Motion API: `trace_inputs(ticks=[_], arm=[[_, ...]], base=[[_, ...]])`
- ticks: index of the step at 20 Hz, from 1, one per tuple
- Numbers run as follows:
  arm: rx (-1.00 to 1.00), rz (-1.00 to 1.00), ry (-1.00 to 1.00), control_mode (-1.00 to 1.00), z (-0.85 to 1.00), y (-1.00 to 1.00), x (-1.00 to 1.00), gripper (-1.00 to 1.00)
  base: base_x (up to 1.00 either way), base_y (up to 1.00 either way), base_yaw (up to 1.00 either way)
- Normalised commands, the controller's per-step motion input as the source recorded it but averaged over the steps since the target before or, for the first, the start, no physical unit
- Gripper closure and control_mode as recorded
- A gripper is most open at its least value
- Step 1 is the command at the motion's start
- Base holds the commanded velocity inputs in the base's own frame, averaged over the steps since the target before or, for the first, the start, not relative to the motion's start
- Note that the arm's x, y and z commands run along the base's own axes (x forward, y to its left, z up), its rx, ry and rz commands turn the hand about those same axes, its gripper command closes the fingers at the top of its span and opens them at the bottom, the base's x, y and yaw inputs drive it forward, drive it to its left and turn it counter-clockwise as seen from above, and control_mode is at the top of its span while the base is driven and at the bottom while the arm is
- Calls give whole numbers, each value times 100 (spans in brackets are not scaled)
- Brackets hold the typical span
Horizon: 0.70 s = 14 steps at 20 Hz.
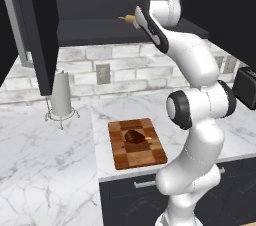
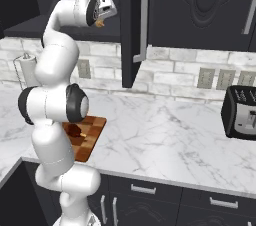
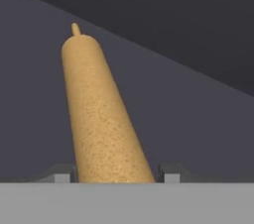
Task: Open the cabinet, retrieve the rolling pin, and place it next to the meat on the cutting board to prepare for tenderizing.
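I see the cabinet (image 2: 200, 5), matte black with a carved door panel and a long silver bar handle, standing open around the gripper (image 3: 116, 177), which reaches into its dark, flat-shelved interior. Well below the gripper runs the counter (image 2: 165, 130), glossy white marble with grey veining, backed by pale brick. On it, far beneath the gripper, lies the cutting board (image 1: 137, 143), a rectangle of checkered light and dark brown wood blocks. The rolling pin (image 3: 101, 119) is held above the cabinet shelf, running straight away from the gripper: a slim tan cylinder with a fine speckled grain, rounded at its far end into a narrow knob handle. Its near end sits between the two small grey finger tips (image 3: 170, 173), which grip it by its flanks. The meat (image 1: 134, 136), a small rounded reddish-brown lump, rests on the board.
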Motion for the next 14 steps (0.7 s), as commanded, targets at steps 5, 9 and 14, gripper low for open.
trace_inputs(ticks=[5,9,14], arm=[[11,0,-7,-100,-17,-21,-26,100],[18,0,-20,-100,-1,-39,-94,100],[12,0,-19,-100,0,-21,-100,100]], base=[[0,0,0],[0,0,0],[0,0,0]])
